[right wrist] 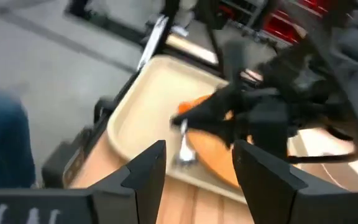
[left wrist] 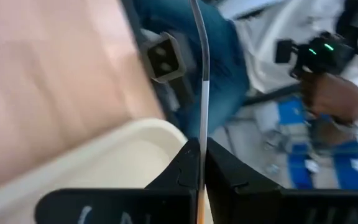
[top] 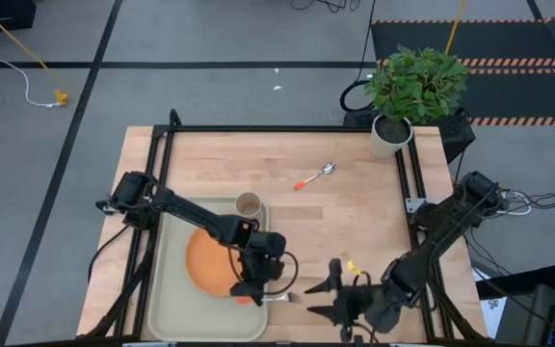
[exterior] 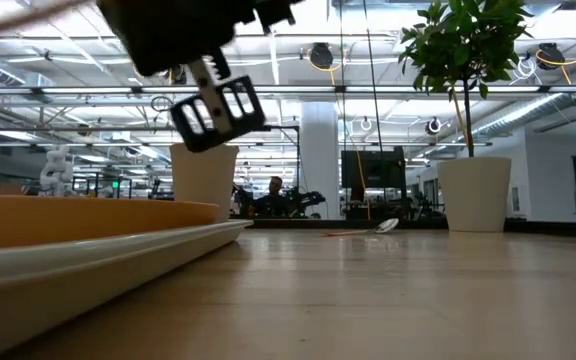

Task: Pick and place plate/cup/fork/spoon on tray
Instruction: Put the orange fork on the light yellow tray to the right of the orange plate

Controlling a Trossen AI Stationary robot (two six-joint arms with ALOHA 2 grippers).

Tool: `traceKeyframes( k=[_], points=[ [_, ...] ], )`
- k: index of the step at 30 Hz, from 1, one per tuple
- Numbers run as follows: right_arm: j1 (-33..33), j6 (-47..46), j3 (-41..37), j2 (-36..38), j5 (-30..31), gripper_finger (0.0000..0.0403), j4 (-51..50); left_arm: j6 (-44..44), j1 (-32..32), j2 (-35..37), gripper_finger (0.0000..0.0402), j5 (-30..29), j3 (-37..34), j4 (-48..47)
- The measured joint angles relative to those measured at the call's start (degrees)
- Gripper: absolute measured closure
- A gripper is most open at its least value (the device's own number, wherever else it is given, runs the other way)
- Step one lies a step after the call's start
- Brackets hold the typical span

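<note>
The orange plate point(top: 208, 260) lies on the pale tray point(top: 176, 313) at the table's near left. The tan cup point(top: 248, 203) stands at the tray's far right corner. The spoon point(top: 316, 176) lies on the bare wood toward the far side. My left gripper point(top: 251, 291) is over the tray's right side, at the plate's near right edge, shut on the fork point(top: 276, 297). The fork's tines reach past the tray's right rim. My right gripper point(top: 328, 297) is open and empty at the table's near edge, just right of the fork, its fingers toward the tray. My left gripper pinches the fork between its two fingers at the metal neck point(left wrist: 202, 134), just ahead of the orange handle point(top: 247, 300). The fork shows edge-on and runs straight out past the fingertips. In the right wrist view its tines point(right wrist: 184, 152) hang below the gripper over the tray's rim.
A white plant pot point(top: 390, 135) with a green plant stands at the far right corner. Black frame rails point(top: 258, 129) run along the table's far and side edges. Bare wood lies between the tray and the right arm. A person in blue trousers point(left wrist: 229, 56) stands beyond the table.
</note>
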State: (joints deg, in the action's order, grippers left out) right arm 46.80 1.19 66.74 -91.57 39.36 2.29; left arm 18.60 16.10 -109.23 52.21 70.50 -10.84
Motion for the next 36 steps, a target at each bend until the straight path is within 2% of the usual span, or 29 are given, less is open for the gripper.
traceKeyframes(
  k=[3, 8, 10, 16, 19, 26, 30, 36],
  points=[
    [0.8, 4.61, 0.94, -3.22, -0.75, 0.0222, -0.41, 2.02, 0.33, 0.0, 0.0394, 2.89, 0.0, -0.46],
    [-0.38, -0.08, 2.0, -4.87, -0.61, 0.0222, 0.19, 7.78, 0.95, 0.0, 0.0388, 1.77, 0.0, -0.86],
    [-0.45, 1.7, 2.21, -4.78, -1.45, 0.0222, 0.8, 7.56, 1.58, 0.0, 0.0394, 1.76, 0.0, -0.82],
    [2.95, 20.07, 2.15, -4.9, -2.14, 0.0222, 0.35, 10.26, 2.03, 0.0, 0.0385, 2.53, 0.0, -0.15],
    [3.16, 31.34, 2.15, -4.89, -0.12, 0.0222, 0.59, 11.69, 1.99, 0.0, 0.0391, 3.38, 0.0, 0.03],
    [1.62, 50.17, 2.11, -4.91, -1.83, 0.0222, -0.25, 15.61, 1.62, 0.0, 0.0384, 3.5, 0.0, -0.06],
    [0.57, 57.44, 2.1, -4.91, -2.17, 0.023, -0.44, 15.61, 1.67, 0.0, 0.0392, 3.22, 0.0, -0.05],
    [-1.46, 61.68, 2.08, -5.66, -7.97, 0.0262, -2.67, 15.64, 1.61, 0.0, 0.0383, 3.01, 0.0, -0.02]
  ],
)
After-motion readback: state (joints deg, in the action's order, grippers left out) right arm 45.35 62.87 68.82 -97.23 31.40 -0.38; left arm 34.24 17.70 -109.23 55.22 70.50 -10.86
